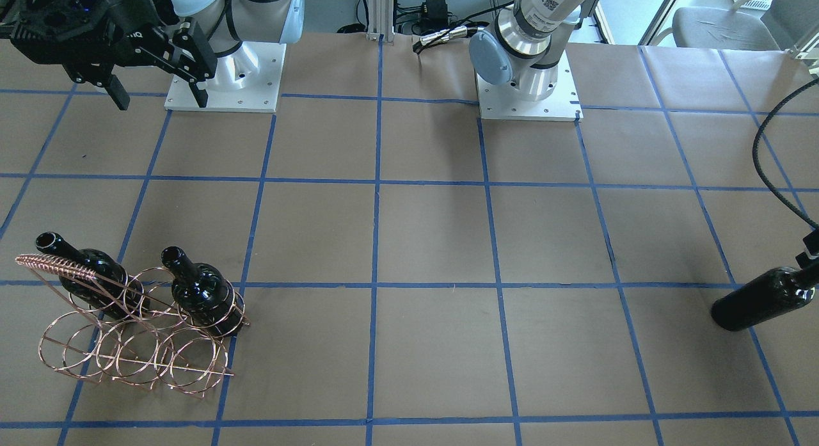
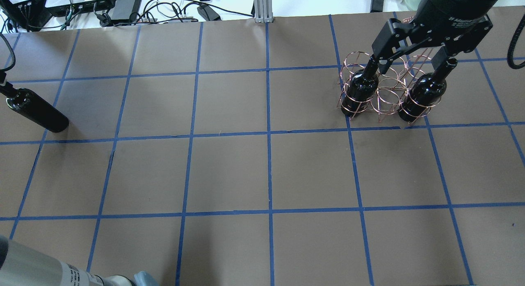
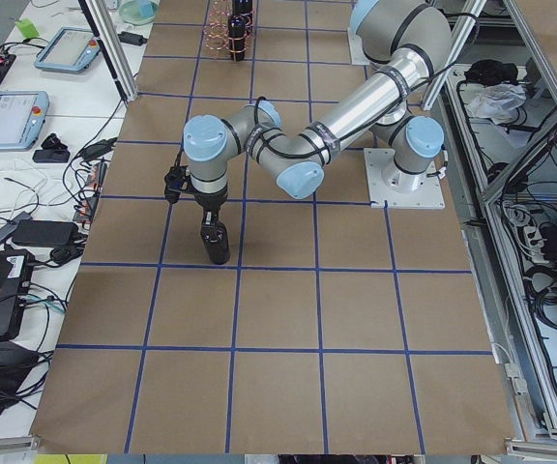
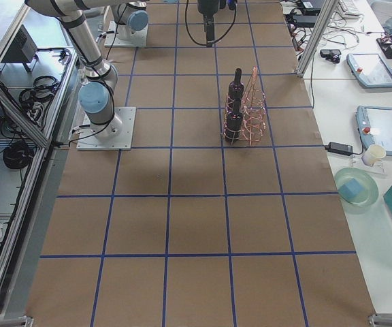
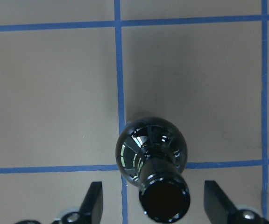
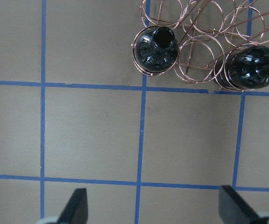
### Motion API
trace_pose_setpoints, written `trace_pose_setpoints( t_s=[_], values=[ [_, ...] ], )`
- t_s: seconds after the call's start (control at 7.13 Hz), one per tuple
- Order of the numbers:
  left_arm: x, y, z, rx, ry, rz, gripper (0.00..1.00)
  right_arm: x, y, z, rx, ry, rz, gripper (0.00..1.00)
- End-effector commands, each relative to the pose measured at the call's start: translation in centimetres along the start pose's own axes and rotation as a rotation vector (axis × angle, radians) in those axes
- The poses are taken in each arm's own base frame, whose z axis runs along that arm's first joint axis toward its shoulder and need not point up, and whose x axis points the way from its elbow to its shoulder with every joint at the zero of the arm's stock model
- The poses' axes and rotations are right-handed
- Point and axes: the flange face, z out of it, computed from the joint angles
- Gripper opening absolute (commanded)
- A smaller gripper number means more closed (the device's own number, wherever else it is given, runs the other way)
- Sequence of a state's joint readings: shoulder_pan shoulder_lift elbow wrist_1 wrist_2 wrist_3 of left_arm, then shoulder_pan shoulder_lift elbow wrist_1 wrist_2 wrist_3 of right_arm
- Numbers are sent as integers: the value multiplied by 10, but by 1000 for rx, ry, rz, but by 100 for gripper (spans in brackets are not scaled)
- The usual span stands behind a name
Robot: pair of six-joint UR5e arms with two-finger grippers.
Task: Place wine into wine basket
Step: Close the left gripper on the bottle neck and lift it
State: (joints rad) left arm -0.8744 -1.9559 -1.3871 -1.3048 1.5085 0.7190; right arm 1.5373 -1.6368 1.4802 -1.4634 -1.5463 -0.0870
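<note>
One dark wine bottle (image 5: 151, 149) stands on the table at the robot's far left, also seen in the overhead view (image 2: 37, 112) and the front view (image 1: 761, 300). My left gripper (image 5: 152, 184) is open, with its fingers on either side of the bottle's neck and clear gaps to it. The copper wire wine basket (image 2: 389, 98) stands at the far right and holds two look-alike bottles (image 2: 361, 89) (image 2: 424, 95) in its outer rings. My right gripper (image 2: 414, 64) hangs high above the basket, open and empty. The basket also shows in the right wrist view (image 6: 204, 28).
The table is brown paper with a blue tape grid (image 2: 268, 138). Cables and electronics (image 2: 123, 3) lie past its far edge. The two arm bases (image 1: 224, 75) (image 1: 528, 81) stand on the robot's side. A black cable (image 1: 774, 171) hangs by the left arm.
</note>
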Motion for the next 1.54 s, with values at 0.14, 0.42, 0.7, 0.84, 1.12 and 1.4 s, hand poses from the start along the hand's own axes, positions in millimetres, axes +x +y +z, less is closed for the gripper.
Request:
trace_pose_setpoints(
  t_s=[0.14,0.42,0.7,0.84,1.12,1.4],
  values=[
    [-1,-1,9,-7,9,7,68,-1,1,-1,1,0,-2,100],
    [-3,-4,6,16,-9,12,68,-1,1,-1,1,0,4,100],
    [-6,-7,13,26,-8,10,63,-1,1,-1,1,0,3,100],
    [-6,-8,16,24,-2,2,63,-1,1,-1,1,0,3,100],
    [-3,-9,15,25,-1,5,43,-1,0,0,0,0,0,100],
    [-1,-9,12,21,-10,11,0,0,-1,-2,15,3,-2,100]
  ],
)
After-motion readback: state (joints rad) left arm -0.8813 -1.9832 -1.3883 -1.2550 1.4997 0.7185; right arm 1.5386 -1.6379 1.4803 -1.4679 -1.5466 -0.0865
